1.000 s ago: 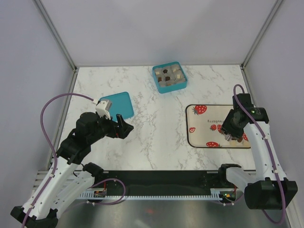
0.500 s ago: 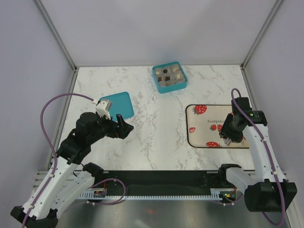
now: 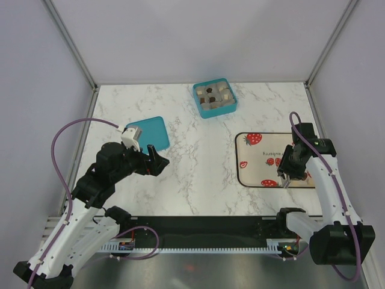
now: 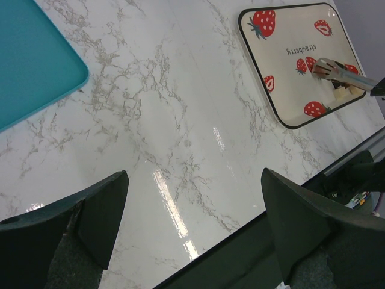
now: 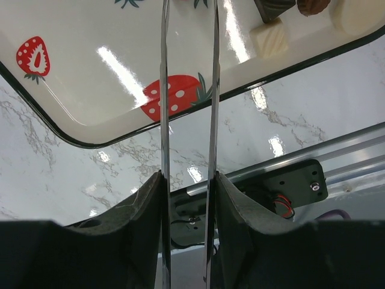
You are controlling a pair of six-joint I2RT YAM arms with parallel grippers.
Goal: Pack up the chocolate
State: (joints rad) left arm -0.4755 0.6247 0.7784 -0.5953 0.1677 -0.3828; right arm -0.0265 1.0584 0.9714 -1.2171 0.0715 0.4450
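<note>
On the marbled worktop lies a flat tray printed with red strawberries, and all places here are given from this tray. The chocolate is found in two places. Some pieces lie on the tray itself, near its right end and close to its near rim: a whitish block, and beside it a dark piece, a brown one and a pale round one, which the edge of the right wrist view cuts. More chocolate sits in the grey compartments of the teal box, which stands beyond the far left corner of the tray, well apart from it. The right gripper hangs over the right part of the tray, near its near rim, and carries two long thin metal blades. In the wrist view these blades run side by side with a narrow gap and nothing between them, but their tips are out of that view, so I cannot tell if they pinch a piece or not. The left gripper is well to the left of the tray, fully released, its fingers spread wide above bare worktop. A flat teal lid lies near it, still further from the tray.
</note>
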